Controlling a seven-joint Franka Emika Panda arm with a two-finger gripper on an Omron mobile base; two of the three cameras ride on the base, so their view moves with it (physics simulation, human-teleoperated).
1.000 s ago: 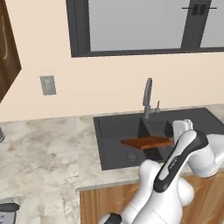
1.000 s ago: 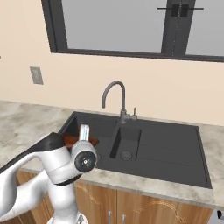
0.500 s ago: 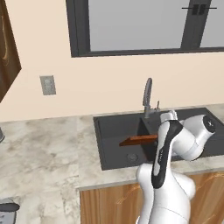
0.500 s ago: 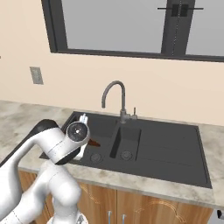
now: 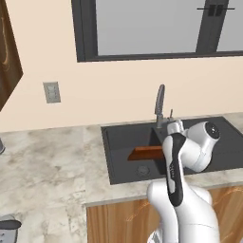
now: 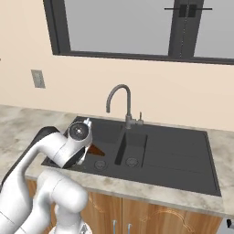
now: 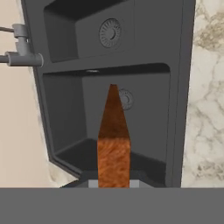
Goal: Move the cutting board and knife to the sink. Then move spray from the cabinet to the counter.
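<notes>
Sink [image 5: 123,137] basin lies beneath the cutting board [image 7: 113,144], clamped edge-on by the gripper [image 7: 113,183]; premature release risks it tipping against the basin wall.

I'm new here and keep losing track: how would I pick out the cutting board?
Find the dark sink under the window. Over its larger basin, a flat reddish-brown cutting board is held by the gripper. It is the only wooden-coloured thing there.
</notes>
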